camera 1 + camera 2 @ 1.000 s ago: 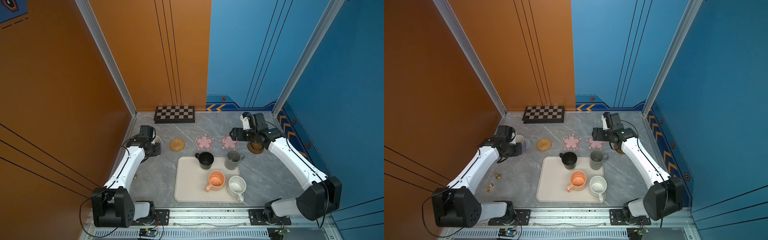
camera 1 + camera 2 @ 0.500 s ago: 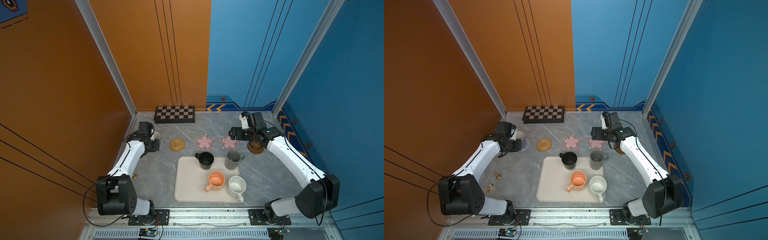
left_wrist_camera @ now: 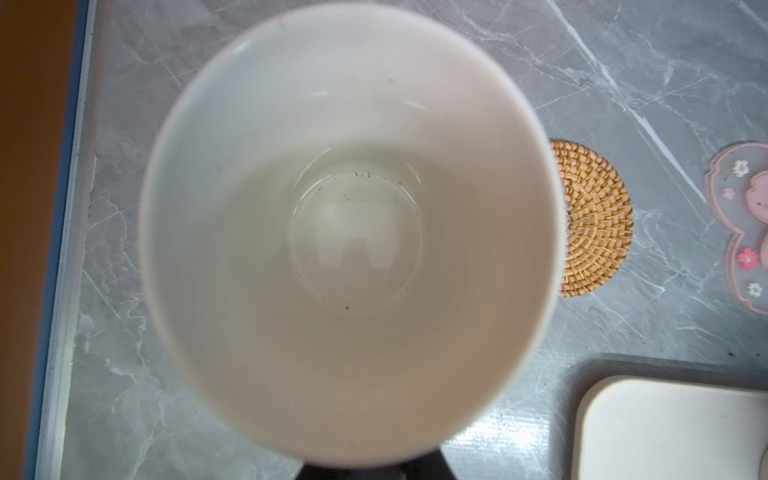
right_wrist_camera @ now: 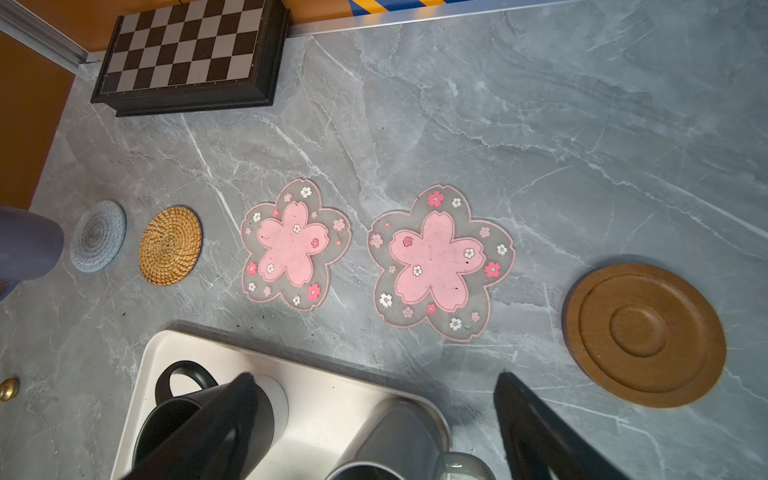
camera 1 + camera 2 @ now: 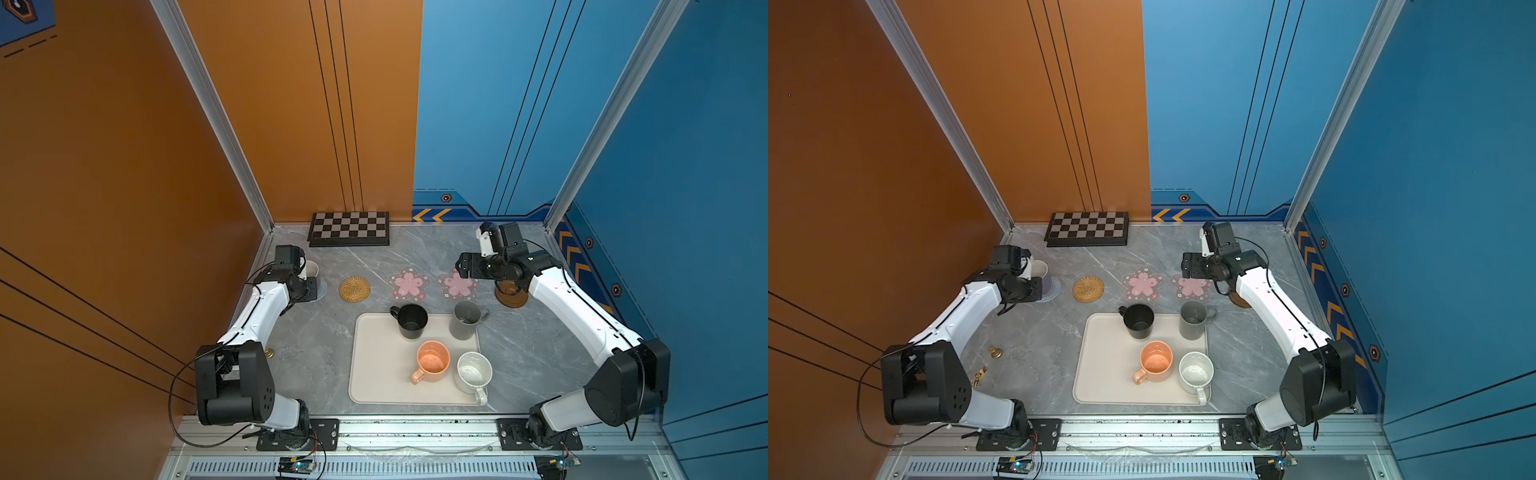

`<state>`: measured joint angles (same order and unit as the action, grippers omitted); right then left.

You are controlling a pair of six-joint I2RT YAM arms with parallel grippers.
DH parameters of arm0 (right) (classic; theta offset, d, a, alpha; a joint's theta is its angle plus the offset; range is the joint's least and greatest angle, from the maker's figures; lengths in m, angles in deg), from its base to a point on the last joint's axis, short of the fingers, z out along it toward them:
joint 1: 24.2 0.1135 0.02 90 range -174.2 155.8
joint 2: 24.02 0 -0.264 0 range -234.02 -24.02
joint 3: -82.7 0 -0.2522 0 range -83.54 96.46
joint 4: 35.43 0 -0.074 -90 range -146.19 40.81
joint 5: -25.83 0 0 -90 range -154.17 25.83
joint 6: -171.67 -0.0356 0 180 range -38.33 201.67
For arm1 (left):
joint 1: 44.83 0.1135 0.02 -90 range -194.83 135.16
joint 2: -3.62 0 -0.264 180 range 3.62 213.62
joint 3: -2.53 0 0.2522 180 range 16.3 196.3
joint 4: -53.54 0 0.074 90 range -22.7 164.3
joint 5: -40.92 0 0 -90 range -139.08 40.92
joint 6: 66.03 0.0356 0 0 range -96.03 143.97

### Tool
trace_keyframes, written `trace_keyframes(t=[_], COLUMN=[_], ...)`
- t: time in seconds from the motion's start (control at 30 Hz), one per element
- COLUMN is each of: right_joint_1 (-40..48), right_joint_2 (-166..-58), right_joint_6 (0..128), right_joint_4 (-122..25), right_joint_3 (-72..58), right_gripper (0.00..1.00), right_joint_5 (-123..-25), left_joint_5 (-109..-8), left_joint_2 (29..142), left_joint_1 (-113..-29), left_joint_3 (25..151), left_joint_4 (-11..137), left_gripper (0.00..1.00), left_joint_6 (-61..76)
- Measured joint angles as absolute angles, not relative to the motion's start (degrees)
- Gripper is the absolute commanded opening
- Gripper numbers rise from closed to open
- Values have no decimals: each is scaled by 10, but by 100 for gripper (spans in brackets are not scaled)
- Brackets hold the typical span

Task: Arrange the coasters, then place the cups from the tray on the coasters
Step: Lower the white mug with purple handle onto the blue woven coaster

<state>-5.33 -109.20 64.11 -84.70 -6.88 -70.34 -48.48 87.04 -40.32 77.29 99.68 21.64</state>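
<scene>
the lavender mug with white inside is gripped by the left hand, just beside the pale-blue woven round coaster. the right hand is spread open over the grey marble bench.

The left arm reaches along the left edge of the table toward its far left corner, and the left end effector grips the lavender mug. The right arm stretches forward and left toward the back middle of the table. The right end effector points left, jaws spread wide and empty.
</scene>
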Motion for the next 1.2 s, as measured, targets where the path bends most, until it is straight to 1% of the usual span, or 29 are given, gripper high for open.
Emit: trace_keyframes(t=[0.67,1.2], right_joint_1=[-53,-53], right_joint_2=[-1092,-1092], right_joint_6=[643,643], right_joint_4=[-847,-847], right_joint_3=[-70,-74], right_gripper=[92,91], right_joint_5=[-699,-695], left_joint_5=[-493,-499], left_joint_2=[890,905], left_joint_1=[-397,-388], left_joint_3=[736,736], left_joint_4=[953,931], left_gripper=[0,0], left_joint_6=[223,222])
